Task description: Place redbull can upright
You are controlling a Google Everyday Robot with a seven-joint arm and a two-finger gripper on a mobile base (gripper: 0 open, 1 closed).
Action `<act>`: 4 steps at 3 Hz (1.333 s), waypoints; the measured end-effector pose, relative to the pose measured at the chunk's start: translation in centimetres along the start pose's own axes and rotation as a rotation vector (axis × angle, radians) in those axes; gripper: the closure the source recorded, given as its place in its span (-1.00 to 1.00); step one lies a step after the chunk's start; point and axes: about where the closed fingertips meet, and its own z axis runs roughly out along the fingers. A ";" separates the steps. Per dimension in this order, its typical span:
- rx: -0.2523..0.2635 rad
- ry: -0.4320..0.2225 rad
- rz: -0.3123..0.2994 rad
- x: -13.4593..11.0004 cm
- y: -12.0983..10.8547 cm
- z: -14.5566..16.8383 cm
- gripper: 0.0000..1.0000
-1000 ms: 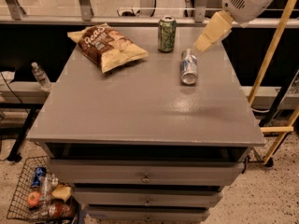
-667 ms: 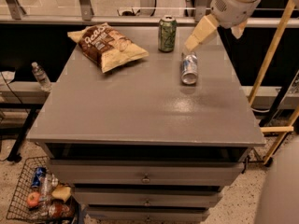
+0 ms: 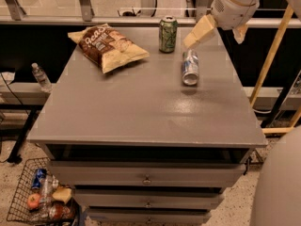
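Observation:
The redbull can (image 3: 190, 67) lies on its side on the right part of the grey table top (image 3: 136, 112), its silver top facing the front. My gripper (image 3: 214, 38) hangs above the table's far right, just behind and above the can, not touching it. Its cream fingers (image 3: 199, 32) stand apart and hold nothing.
A wider green can (image 3: 168, 34) stands upright behind the redbull can. A chip bag (image 3: 108, 46) lies at the back left. A wooden pole (image 3: 272, 55) leans at the right. A water bottle (image 3: 41, 76) and a wire basket (image 3: 33, 201) are at the left, by the floor.
My gripper has swung left from the table's far right corner, closer to the lying can. The can, green can and chip bag have not moved.

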 end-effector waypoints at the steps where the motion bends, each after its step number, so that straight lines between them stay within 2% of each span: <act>1: -0.026 0.000 0.115 -1.2 0.1 1.3 -1.00; 2: -0.037 0.000 0.232 -2.2 0.5 2.3 -1.00; 3: -0.027 0.033 0.332 -2.7 1.1 4.1 -1.00; 4: 0.003 0.076 0.360 -3.2 1.8 6.1 -1.00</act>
